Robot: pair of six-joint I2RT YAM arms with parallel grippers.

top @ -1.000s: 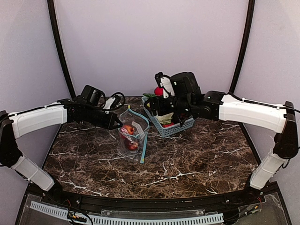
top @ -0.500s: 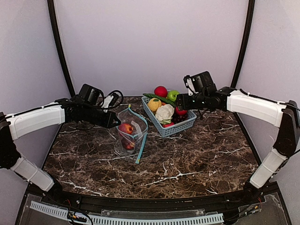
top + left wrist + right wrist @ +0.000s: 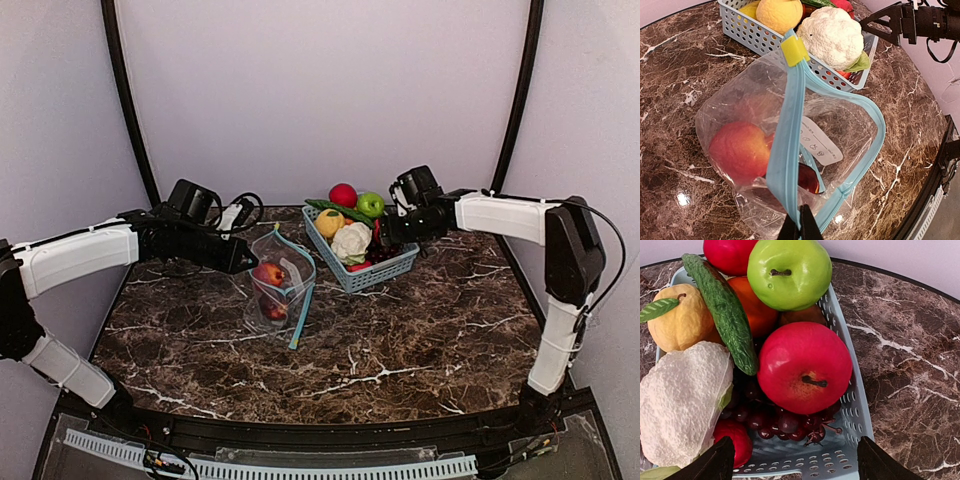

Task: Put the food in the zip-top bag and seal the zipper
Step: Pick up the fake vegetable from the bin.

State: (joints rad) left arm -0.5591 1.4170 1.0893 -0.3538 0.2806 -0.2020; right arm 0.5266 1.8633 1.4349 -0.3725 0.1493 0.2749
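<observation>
A clear zip-top bag [image 3: 278, 290] with a light-blue zipper [image 3: 785, 125] stands open on the marble table and holds a pink peach [image 3: 739, 150] and a dark red fruit [image 3: 807, 178]. My left gripper [image 3: 800, 226] is shut on the bag's zipper rim and holds it up. A light-blue basket [image 3: 375, 268] holds the food: a red apple [image 3: 804, 366], a green apple [image 3: 789, 271], a yellow citrus [image 3: 680, 322], a cucumber, a cauliflower and grapes. My right gripper [image 3: 790, 460] is open wide over the basket, just above the red apple.
The basket [image 3: 765, 37] stands right behind the bag's open mouth. A yellow slider tab [image 3: 794, 50] sits at the zipper's far end. Dark marble table [image 3: 400, 340] extends to the front; curved purple walls close the back.
My right arm has swung away to the right and lowered, with the gripper now at the basket's right side over the red apple. The left gripper and bag have stayed still.
</observation>
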